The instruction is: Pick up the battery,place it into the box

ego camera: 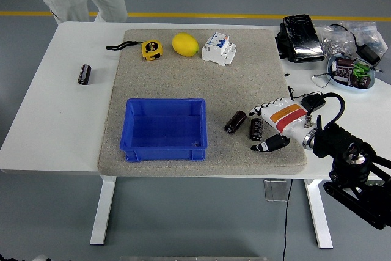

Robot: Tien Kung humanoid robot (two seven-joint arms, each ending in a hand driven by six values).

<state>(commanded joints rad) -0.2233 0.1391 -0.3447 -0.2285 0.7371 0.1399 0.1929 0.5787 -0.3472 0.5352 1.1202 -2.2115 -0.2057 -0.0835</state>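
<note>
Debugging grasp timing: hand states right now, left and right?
Left hand: not in view.
Right hand: open, fingers spread around a battery on the mat, not grasping it yet.

You get bright, even overhead light, soft short shadows under the table (55, 120), glare on the black pack (302, 36), sharp focus throughout, no blur.
</note>
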